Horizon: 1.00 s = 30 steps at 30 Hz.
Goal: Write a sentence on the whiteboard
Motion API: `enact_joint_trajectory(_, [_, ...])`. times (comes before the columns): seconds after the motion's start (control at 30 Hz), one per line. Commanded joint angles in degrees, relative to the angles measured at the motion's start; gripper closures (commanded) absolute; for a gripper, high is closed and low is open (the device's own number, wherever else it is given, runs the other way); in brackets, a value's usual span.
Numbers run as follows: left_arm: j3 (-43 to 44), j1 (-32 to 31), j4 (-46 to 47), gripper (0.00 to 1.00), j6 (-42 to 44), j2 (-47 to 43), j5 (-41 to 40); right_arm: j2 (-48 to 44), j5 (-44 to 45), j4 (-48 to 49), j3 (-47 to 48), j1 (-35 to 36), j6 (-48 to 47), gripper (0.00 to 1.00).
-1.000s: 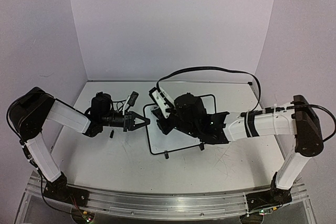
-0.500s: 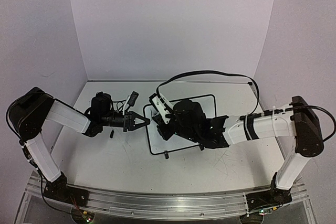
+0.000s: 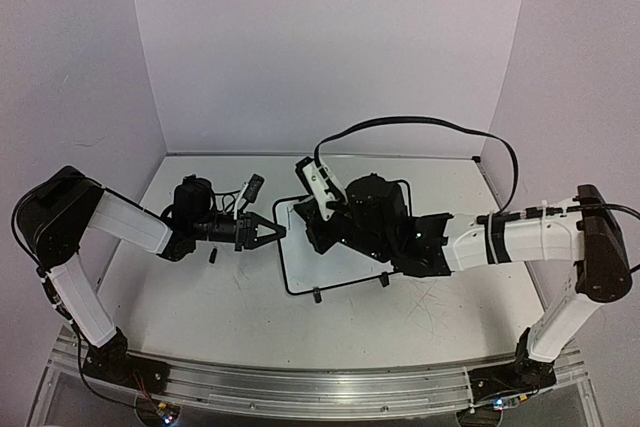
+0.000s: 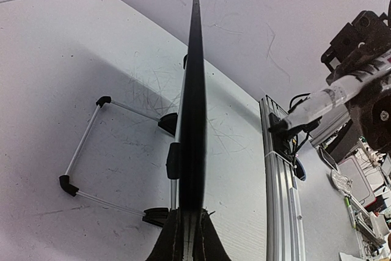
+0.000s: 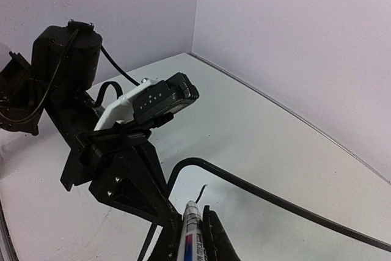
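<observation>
The whiteboard (image 3: 335, 265) stands on the table, white with a thin black frame. My left gripper (image 3: 266, 232) is shut on its left edge. In the left wrist view the board (image 4: 194, 90) shows edge-on, running away from the jaws (image 4: 189, 227). My right gripper (image 3: 308, 230) hovers over the board's upper-left corner, shut on a marker (image 5: 190, 233). The marker's tip touches the board surface (image 5: 275, 230) just below a short black stroke (image 5: 201, 191). No lettering of the sentence shows besides that stroke. My left gripper (image 5: 116, 172) is close on the left in the right wrist view.
A small black cap (image 3: 212, 255) lies on the table below my left gripper. The board's wire legs with black feet (image 4: 68, 184) stick out sideways. The right arm's cable (image 3: 420, 127) arches above the board. Purple walls enclose the table on three sides.
My right wrist dipped toward the board's left side, then shifted a little back and right, and its cable arched higher. My left arm and the board have not moved.
</observation>
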Motion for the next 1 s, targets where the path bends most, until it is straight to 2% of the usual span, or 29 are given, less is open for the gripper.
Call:
enact_joint_trajectory(0.0, [0.29,-0.08,0.61,1.0,0.61,-2.99,0.16,0.55,2.75,1.09,1.5,-0.19,0.44,1.0])
enact_joint_trajectory(0.97, [0.21,-0.07,0.31,1.0,0.83,-3.14,0.3,3.35,4.66,1.64,3.72,-1.14,-0.24,1.0])
